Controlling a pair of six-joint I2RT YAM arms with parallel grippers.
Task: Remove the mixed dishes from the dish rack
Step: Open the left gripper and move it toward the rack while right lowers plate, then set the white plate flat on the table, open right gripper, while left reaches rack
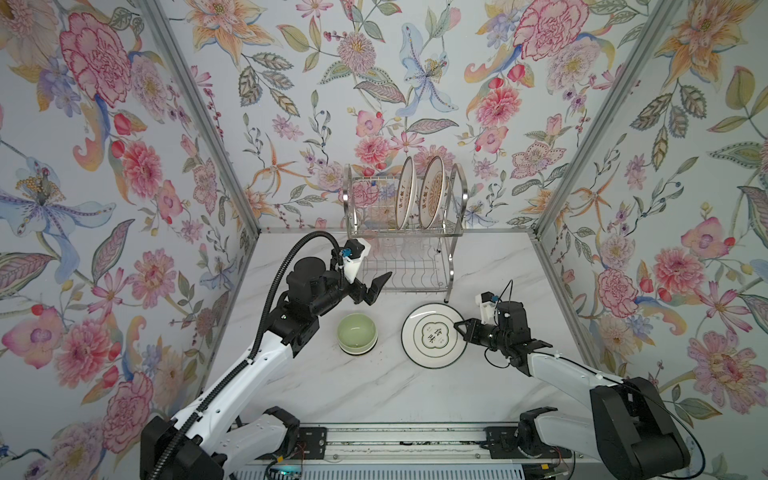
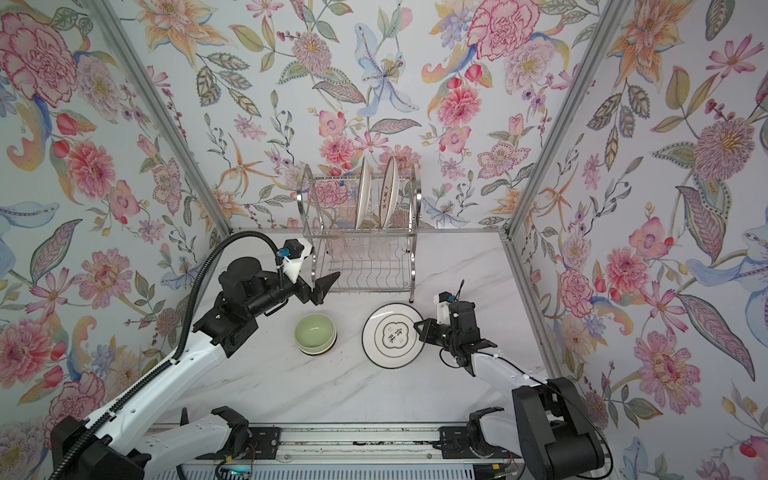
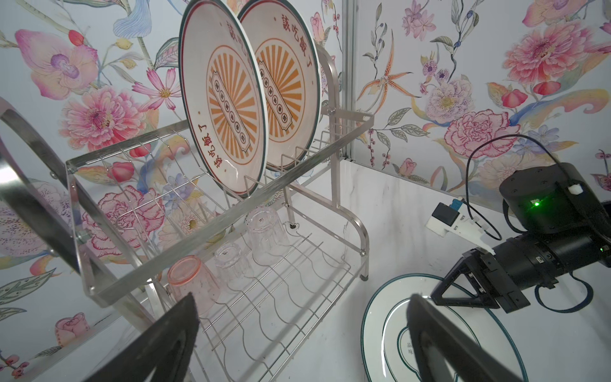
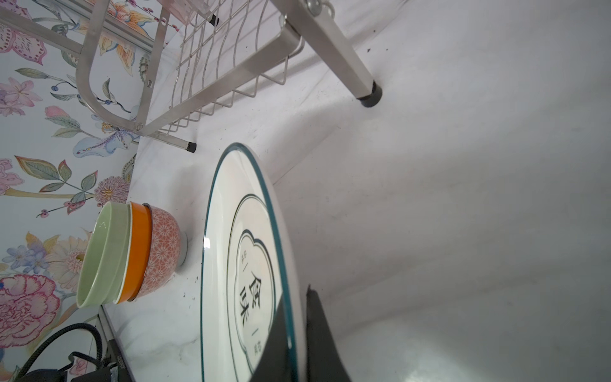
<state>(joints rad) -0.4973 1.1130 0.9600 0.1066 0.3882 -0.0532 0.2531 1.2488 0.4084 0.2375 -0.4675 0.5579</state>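
My right gripper (image 4: pixel 295 295) pinches the teal-rimmed plate (image 1: pixel 432 336) by its rim; my left gripper (image 1: pixel 374 289) gapes wide and empty, the pink cup (image 3: pixel 193 281) just ahead in the dish rack (image 3: pixel 185 245).

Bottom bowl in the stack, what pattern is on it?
Bottom bowl: salmon pink with a white geometric lattice, clearest in the right wrist view.

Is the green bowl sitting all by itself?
No, the green bowl sits inside an orange bowl, inside a pink-patterned bowl.
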